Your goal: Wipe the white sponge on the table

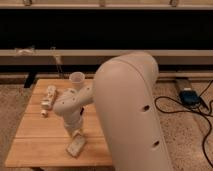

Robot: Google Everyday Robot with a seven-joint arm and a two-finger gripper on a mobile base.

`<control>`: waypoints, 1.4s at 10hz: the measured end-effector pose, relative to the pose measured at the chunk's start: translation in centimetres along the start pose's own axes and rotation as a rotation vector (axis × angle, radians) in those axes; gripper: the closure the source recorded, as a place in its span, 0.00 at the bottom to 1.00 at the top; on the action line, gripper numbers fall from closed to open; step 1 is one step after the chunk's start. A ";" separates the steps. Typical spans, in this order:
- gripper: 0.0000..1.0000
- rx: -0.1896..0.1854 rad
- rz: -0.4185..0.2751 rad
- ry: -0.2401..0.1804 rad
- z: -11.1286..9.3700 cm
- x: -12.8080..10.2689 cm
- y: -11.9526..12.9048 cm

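Note:
The white sponge [75, 148] lies tilted on the light wooden table [35, 135], near its front edge. My gripper [77, 136] points down from the white arm, its tips at the sponge's upper end and shut on it. The fingers themselves are mostly hidden by the wrist. The arm's bulky white upper link [132, 115] stands right of the view's centre and hides the table's right side.
An elongated white lumpy object [48, 98] lies at the table's back left. Behind the table runs a low ledge under a dark wall. On the speckled floor to the right are a blue box [189, 96] and black cables [175, 107].

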 end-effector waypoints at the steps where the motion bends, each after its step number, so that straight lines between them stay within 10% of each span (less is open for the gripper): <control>1: 1.00 0.001 0.015 -0.006 -0.1 -0.3 -0.7; 5: 1.00 0.007 0.024 -0.053 -1.0 -1.8 -0.9; 14: 1.00 0.061 -0.262 -0.071 -1.1 -0.6 11.1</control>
